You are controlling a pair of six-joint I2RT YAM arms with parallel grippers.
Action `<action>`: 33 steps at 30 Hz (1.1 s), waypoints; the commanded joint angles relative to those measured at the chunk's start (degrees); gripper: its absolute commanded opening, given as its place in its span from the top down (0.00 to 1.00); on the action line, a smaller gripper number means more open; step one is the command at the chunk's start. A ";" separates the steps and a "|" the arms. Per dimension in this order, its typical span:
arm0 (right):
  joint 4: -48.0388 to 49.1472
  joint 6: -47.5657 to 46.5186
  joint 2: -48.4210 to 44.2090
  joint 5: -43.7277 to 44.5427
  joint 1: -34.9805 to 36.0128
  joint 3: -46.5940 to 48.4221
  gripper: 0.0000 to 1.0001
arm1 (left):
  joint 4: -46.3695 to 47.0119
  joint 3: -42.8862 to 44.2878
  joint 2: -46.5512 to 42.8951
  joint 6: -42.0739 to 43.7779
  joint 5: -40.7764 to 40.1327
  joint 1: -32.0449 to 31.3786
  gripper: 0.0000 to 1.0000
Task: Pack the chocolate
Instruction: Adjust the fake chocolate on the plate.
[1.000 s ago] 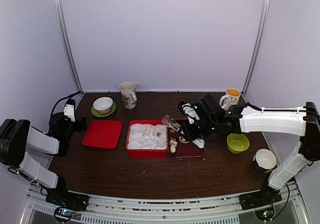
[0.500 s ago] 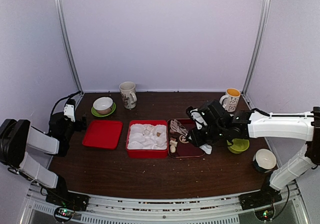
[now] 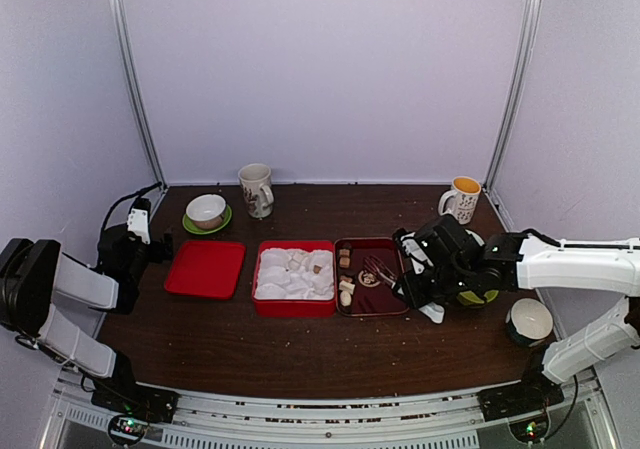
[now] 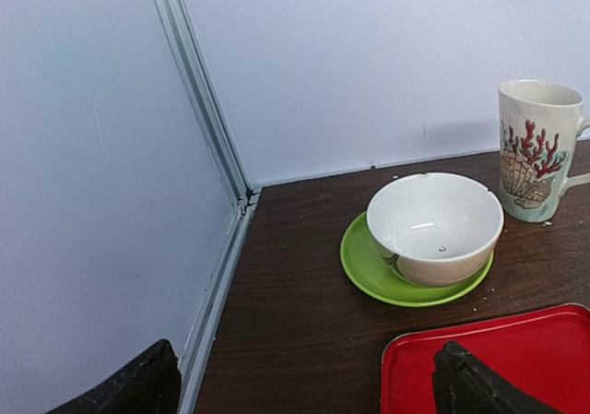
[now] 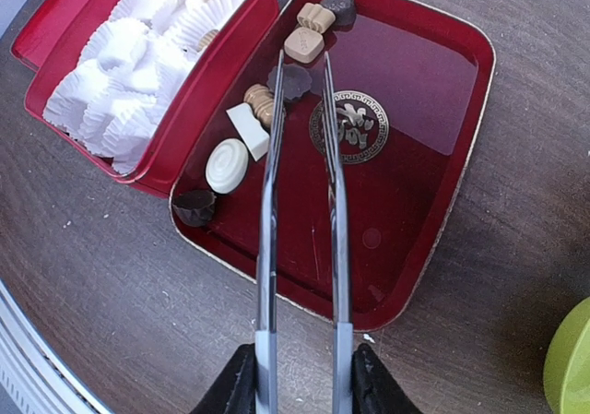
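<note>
While its fingers (image 5: 236, 388) pinch the handle end of the tongs (image 5: 268, 248), the right gripper (image 5: 302, 386) is clenched on that tool. The two metal blades stand slightly apart. Their tips hang over the dark red tray (image 5: 415, 91), with one dark piece seen between them. Whether the tips touch that piece cannot be told.

Most of the chocolate (image 5: 227, 165) lies along the tray's side nearest the red box (image 5: 207, 96): tan, brown, cream-white and dark pieces, loosely spaced. One tan piece sits in the white insert (image 5: 120, 54) of that box.

Seen from above, the right arm (image 3: 570, 264) reaches in low from the right. Its wrist is beside the tray's right edge, just in front of a lime bowl (image 3: 482, 294).

A second ago this gripper was further left, with the tongs near the box's right edge. It has since drawn back to the right, so the tongs are now over the middle of the tray.

The left gripper (image 4: 304, 382) is spread wide and holds nothing. It sits by a flat red lid (image 4: 516, 349) at the table's (image 3: 300, 354) left side, where it was a second ago.
</note>
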 commanded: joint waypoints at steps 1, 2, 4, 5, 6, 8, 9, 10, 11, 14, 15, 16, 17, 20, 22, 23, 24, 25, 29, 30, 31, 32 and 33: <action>-0.48 0.44 -1.14 1.74 -0.13 0.49 0.68 | 3.04 0.83 0.27 -0.10 -0.28 0.53 0.02; -0.88 0.46 -1.21 1.65 -0.18 0.44 0.68 | 3.01 0.85 0.29 -0.10 -0.33 0.52 0.02; -1.51 0.50 -1.54 1.51 -0.15 0.27 0.68 | 3.05 0.82 0.28 -0.17 -0.28 0.55 0.02; -1.84 0.49 -1.64 1.49 -0.18 0.16 0.68 | 3.08 0.83 0.32 -0.11 -0.28 0.52 0.02; -2.17 0.46 -1.74 1.44 -0.14 0.10 0.68 | 3.03 0.81 0.26 -0.17 -0.28 0.56 0.02; -2.92 0.42 -1.87 1.76 -0.14 0.09 0.68 | 3.06 0.81 0.24 -0.10 -0.28 0.55 0.02; -3.63 0.31 -1.80 1.97 -0.12 0.41 0.68 | 3.05 0.83 0.27 -0.11 -0.28 0.56 0.02; -4.36 0.18 -1.80 2.04 -0.11 0.65 0.68 | 3.07 0.82 0.29 -0.10 -0.28 0.52 0.02; -4.96 0.00 -1.86 2.07 -0.12 0.83 0.68 | 3.08 0.82 0.29 -0.10 -0.28 0.53 0.02; -6.00 -0.53 -2.03 2.59 -0.18 1.07 0.67 | 3.08 0.82 0.31 -0.10 -0.28 0.56 0.02; -6.08 -0.64 -2.06 2.79 -0.18 1.10 0.67 | 3.08 0.83 0.31 -0.10 -0.28 0.56 0.02; -6.08 -0.80 -1.99 2.94 -0.18 0.99 0.67 | 3.00 0.82 0.25 -0.10 -0.28 0.56 0.02; -6.12 -0.89 -1.79 3.05 -0.14 1.08 0.67 | 3.01 0.83 0.30 -0.10 -0.28 0.54 0.02; -6.09 -1.03 -0.93 2.56 -0.15 1.54 0.67 | 3.01 0.86 0.24 -0.10 -0.28 0.55 0.02; -5.99 -1.11 -0.60 2.01 -0.17 1.52 0.67 | 3.02 0.81 0.27 -0.10 -0.28 0.56 0.02; -5.99 -1.04 -0.49 1.90 -0.18 1.43 0.67 | 3.06 0.80 0.28 -0.14 -0.31 0.55 0.02; -6.06 -1.03 -0.48 1.72 -0.16 1.33 0.67 | 3.07 0.80 0.25 -0.11 -0.28 0.49 0.02; -6.33 -0.96 -0.48 1.60 -0.15 1.24 0.67 | 3.06 0.83 0.24 -0.11 -0.28 0.53 0.02; -8.04 -0.92 -0.47 1.01 -0.16 1.04 0.67 | 3.08 0.81 0.28 -0.10 -0.28 0.55 0.02; -8.35 -0.94 -0.52 0.90 -0.14 0.94 0.67 | 3.01 0.80 0.23 -0.10 -0.28 0.56 0.02; -8.67 -1.01 -0.56 0.81 -0.18 0.92 0.67 | 3.02 0.80 0.29 -0.11 -0.28 0.54 0.02; -9.09 -1.10 -0.56 0.74 -0.18 1.01 0.67 | 3.05 0.82 0.27 -0.10 -0.28 0.56 0.02; -9.59 -1.31 -0.50 0.70 -0.12 1.25 0.67 | 3.03 0.81 0.25 -0.10 -0.28 0.56 0.02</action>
